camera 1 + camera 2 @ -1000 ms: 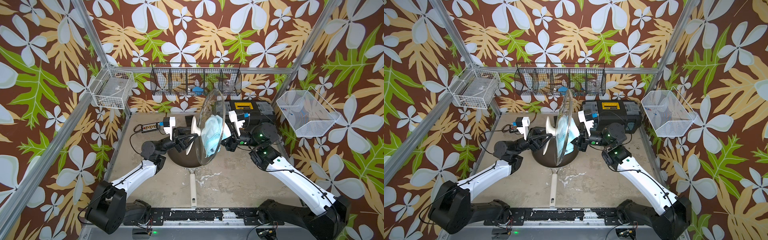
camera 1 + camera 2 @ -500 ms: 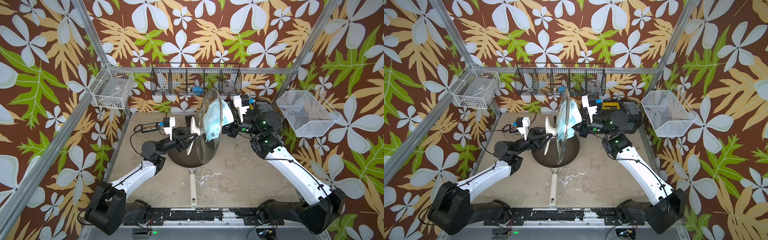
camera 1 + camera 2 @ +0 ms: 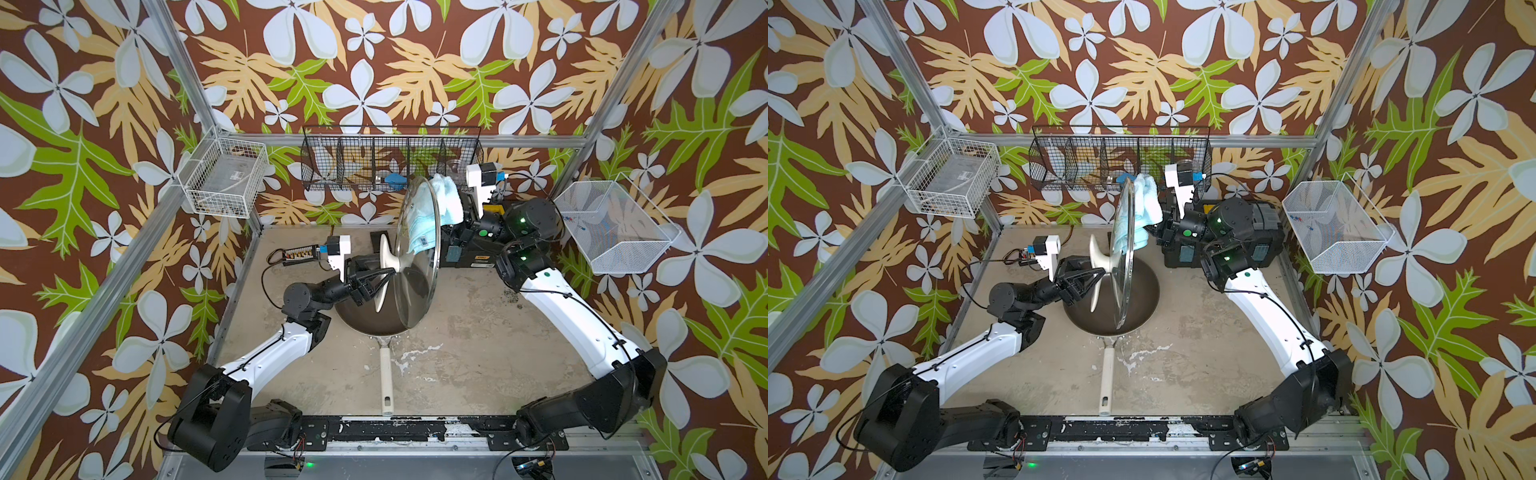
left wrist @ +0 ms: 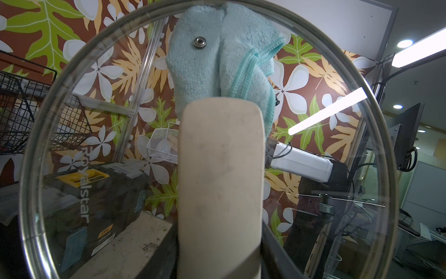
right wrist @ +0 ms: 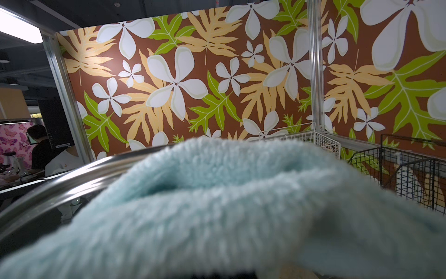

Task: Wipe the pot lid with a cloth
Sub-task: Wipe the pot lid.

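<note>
Upward across the round clear glass pot lid [image 3: 417, 291] swept the light blue microfibre cloth [image 3: 442, 201], pinched in the closed right gripper [image 3: 452, 232]. The left gripper [image 3: 380, 277] stayed clamped on the cream handle [image 3: 385, 252]. That stroke was still under way.

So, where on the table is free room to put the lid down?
Widest bare table lies between the pan handle and the right arm. A narrower strip runs between that handle and the left arm. The back is crowded: pan, toolbox, pot lid.
</note>
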### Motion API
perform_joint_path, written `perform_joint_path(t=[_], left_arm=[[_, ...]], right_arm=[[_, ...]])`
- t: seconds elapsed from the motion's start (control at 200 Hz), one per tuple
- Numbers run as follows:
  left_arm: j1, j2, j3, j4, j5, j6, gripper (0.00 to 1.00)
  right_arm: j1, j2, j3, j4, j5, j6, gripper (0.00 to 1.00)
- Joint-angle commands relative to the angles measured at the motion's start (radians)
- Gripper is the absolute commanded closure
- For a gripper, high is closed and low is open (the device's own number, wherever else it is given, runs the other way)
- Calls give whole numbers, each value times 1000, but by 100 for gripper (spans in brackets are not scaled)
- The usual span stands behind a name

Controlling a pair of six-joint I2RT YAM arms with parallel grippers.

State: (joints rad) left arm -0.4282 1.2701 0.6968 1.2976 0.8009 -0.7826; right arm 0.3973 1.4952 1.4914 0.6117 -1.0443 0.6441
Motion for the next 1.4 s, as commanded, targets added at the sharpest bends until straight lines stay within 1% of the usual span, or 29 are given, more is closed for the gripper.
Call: perform_joint_path(t=[0.0,0.245,0.535,0.981,1.396], left_arm=[[-1,-16,0,102,60,23,100],[-1,-26,7,113,67,2,100],[-1,-54,19,82,60,23,100],[-1,-59,52,62,38,47,100],[-1,-22,90,121,14,23,100]], right_arm=[[-10,34,44,25,19,7,100],[-14,151,123,33,6,33,100],[-12,248,124,111,-13,102,100],[-6,234,-36,221,-27,159,100],[66,183,-232,284,-28,157,100]])
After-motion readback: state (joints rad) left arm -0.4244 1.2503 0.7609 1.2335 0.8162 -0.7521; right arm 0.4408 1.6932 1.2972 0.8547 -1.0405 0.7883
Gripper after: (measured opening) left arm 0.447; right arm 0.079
